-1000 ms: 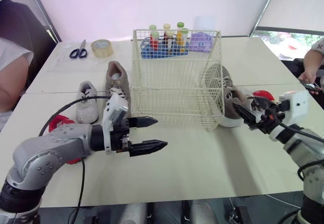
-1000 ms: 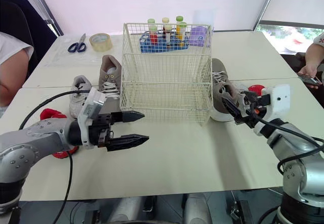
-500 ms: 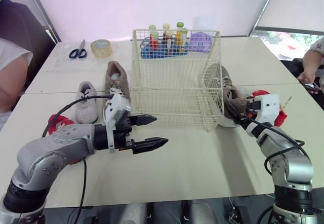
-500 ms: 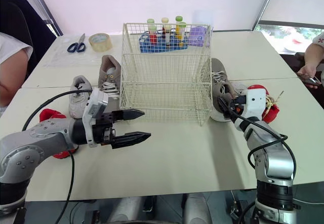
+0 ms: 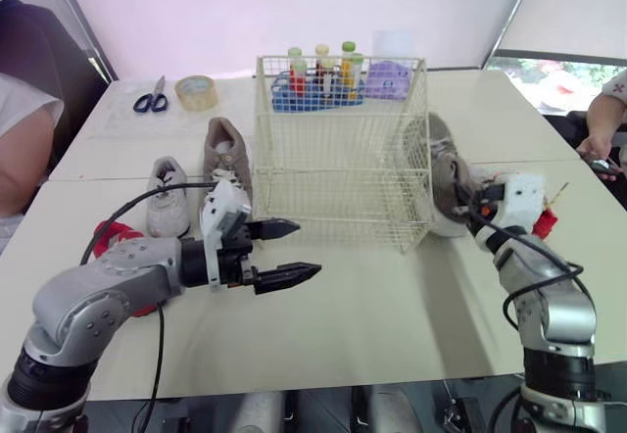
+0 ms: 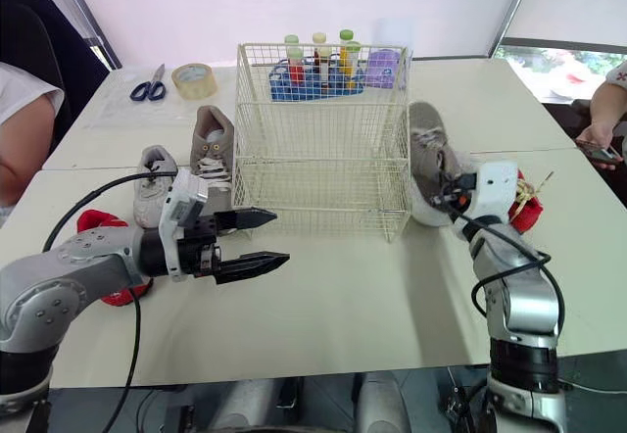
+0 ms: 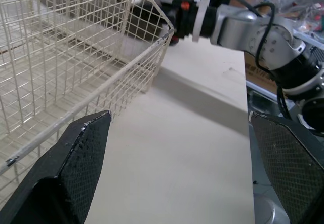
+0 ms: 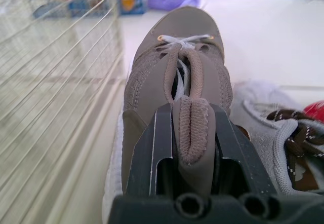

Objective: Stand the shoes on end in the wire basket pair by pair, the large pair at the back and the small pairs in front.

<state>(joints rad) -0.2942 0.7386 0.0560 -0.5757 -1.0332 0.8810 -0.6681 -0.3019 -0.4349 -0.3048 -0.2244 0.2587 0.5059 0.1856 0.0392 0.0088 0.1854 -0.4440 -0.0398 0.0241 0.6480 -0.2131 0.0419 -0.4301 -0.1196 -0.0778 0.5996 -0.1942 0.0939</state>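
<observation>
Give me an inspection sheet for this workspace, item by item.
Surface: cream table, seams across it.
Job's things: wire basket empty, mid-table; large taupe shoe right of it; second taupe shoe and small white shoe lying left of it; small grey shoe beside the gripped one.
Clutter: scissors, tape roll, bottle rack and purple item at the back; red item by the left arm.
Grippers: left gripper open, in front of the basket; right gripper shut on the large shoe's heel.
Cables: black cable loops by the white shoe.
Surroundings: person at left; a hand at right.

Head and wrist cameras share the wire basket (image 5: 338, 149).
</observation>
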